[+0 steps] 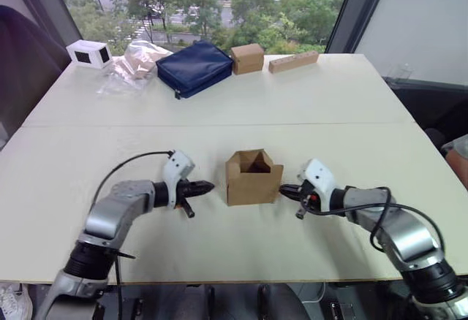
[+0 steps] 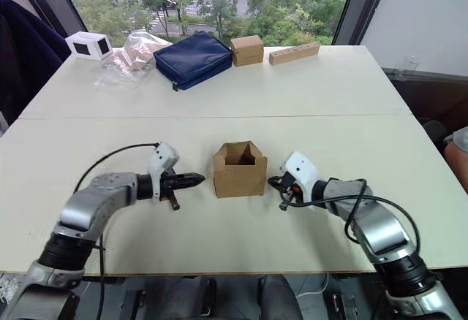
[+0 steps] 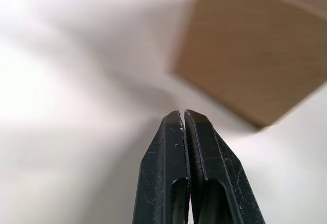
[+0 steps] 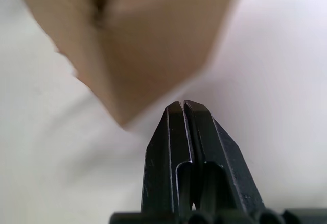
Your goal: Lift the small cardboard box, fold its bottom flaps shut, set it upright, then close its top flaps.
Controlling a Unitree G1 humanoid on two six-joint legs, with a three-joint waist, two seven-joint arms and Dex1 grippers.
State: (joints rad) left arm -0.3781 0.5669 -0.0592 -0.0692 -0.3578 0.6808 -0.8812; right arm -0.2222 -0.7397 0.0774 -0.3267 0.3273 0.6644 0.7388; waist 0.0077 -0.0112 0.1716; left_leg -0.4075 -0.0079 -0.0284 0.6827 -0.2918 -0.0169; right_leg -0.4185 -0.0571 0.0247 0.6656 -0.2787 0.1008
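1 small cardboard box [image 1: 253, 180], 2 grippers.

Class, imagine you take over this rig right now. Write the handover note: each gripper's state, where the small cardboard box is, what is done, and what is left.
Left gripper: shut, empty, just off the box's left side.
Right gripper: shut, empty, just off its right side.
Small cardboard box: upright on the table, between the grippers, touching neither.
Top flaps: standing open.
Bottom flaps: hidden under the box, so whether they are folded cannot be seen.
Left: check the bottom, then close the top flaps.
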